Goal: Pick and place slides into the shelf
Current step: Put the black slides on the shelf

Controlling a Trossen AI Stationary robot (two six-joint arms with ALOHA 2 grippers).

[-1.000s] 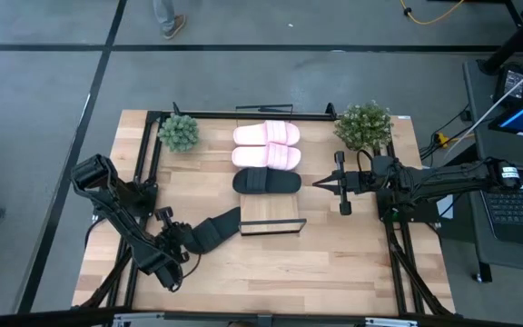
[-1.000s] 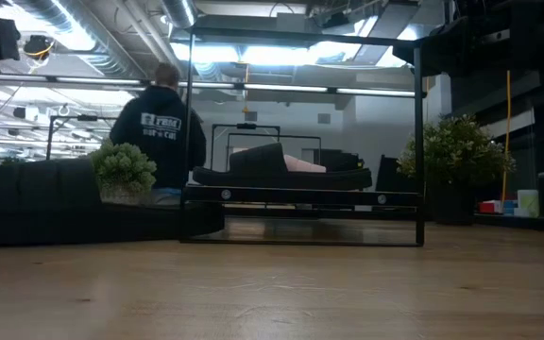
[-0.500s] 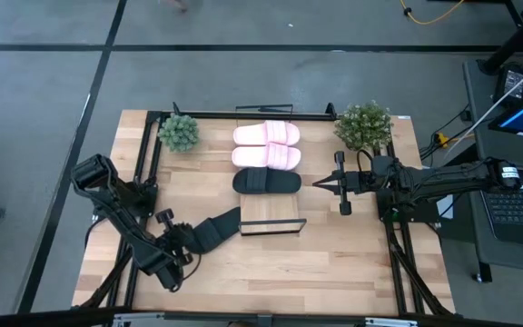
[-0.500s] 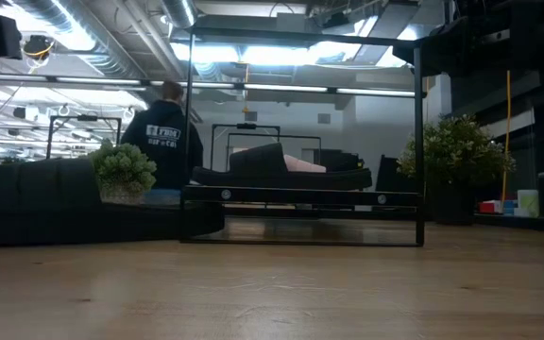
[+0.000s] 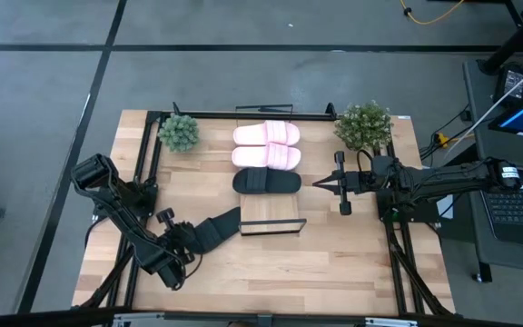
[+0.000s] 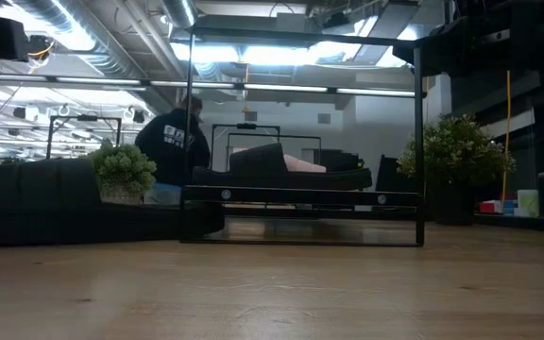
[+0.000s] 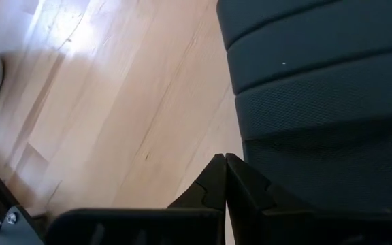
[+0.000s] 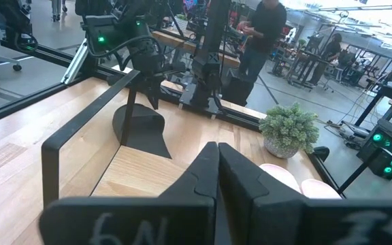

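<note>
Barely anything moves on the table: left gripper (image 5: 192, 240) creeps a touch along the tabletop toward the shelf (image 5: 273, 227), and the loose black slide (image 5: 214, 230) lying against it keeps the same angle. Person (image 6: 173, 142) in the room behind walks further across toward the shelf frame in the low view, and the shoe seen earlier on the floor beyond the table's far edge is gone from the high view.

Three slides sit on the shelf in a row: two pink slides (image 5: 266, 133) at its far end, one black slide on the shelf (image 5: 266, 182) next toward the front. The front stretch of board is bare. The loose black slide is off the shelf, on the tabletop just beside that bare front end, on the left arm's side, lying at a slant.

Left gripper fingers are pressed together. The left wrist view shows the tips meeting with nothing between them and the slide's dark body right alongside. So no clamp on it; looks more like a nudge or a lineup than a carry, as a judgement.

Right gripper (image 5: 319, 184) is closed too and holds nothing. It hangs beside the shelf on the opposite side, level with the black slide on the shelf, and has not shifted.

Meaning for the task: three of four are placed. The last one is not yet gripped or lifted, so the remaining pick is not secured.
</note>
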